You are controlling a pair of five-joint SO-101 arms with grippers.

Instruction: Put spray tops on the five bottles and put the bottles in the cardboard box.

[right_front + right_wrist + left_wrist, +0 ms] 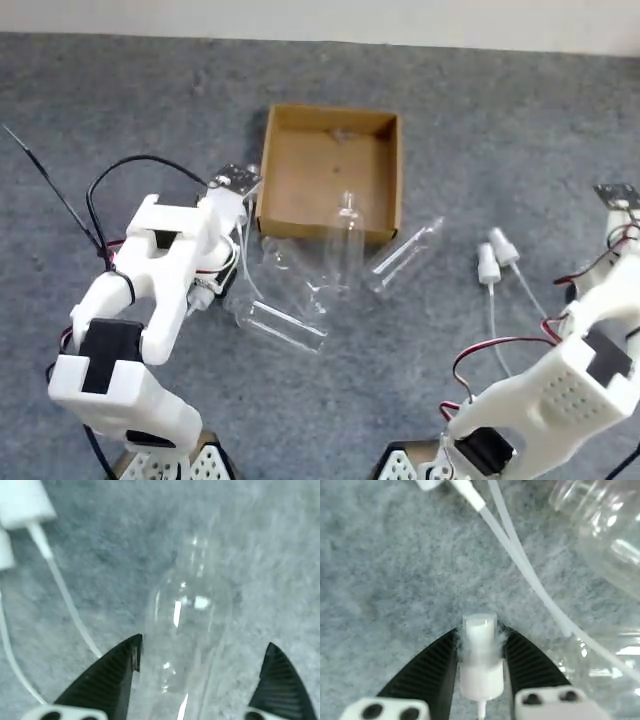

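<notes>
The left gripper (481, 632) has its jaws clamped on 1 spray top (480, 672) lying along them, with the bottles (347, 240) at its 3 o'clock. The right gripper (205, 641), jaws apart, straddles 1 bottle (192, 605) lengthwise.

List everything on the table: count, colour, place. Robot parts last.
cardboard box: one, brown, open, far middle of the table
bottles: at least four, clear, clustered in front of the box
spray tops: two, white, with tubes, right of the bottles
held spray top: one, white, in the left gripper
table: one, grey cloth cover
left gripper: shut on the held spray top
right gripper: open, pointing at one of the bottles
</notes>
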